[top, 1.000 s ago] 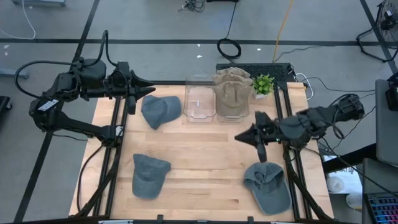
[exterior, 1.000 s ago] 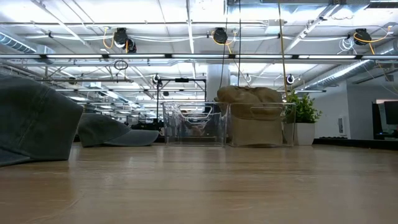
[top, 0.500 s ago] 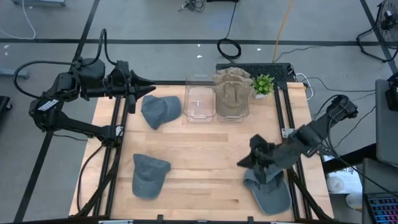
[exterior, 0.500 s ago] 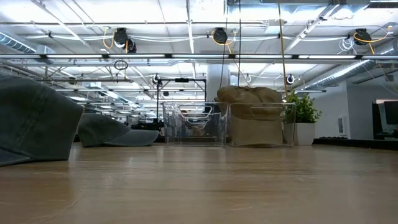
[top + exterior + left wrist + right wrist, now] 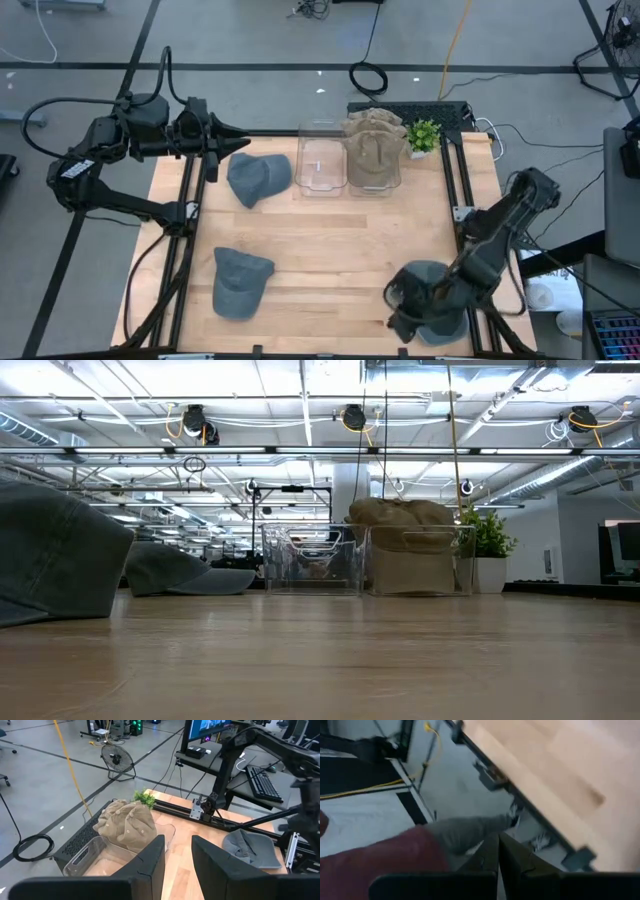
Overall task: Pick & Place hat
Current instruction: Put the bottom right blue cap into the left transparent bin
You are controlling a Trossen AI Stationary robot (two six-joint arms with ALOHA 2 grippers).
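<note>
Right gripper [image 5: 400,312] jaws look pressed together with nothing between them, high over the near-right grey hat [image 5: 436,300] at the table [image 5: 330,240] front edge. Another grey hat [image 5: 238,282] near-left, a third [image 5: 256,177] far-left. Left gripper [image 5: 232,136] parked at the far-left corner, jaws slightly apart, empty. Tan hats [image 5: 372,150] fill the far bin.

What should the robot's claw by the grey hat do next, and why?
Probably open its jaws and lower a long way to the grey hat. The right claw hangs right over that hat near the table's front right corner, with nothing seen gripped yet. The left claw waits at the back left.
</note>
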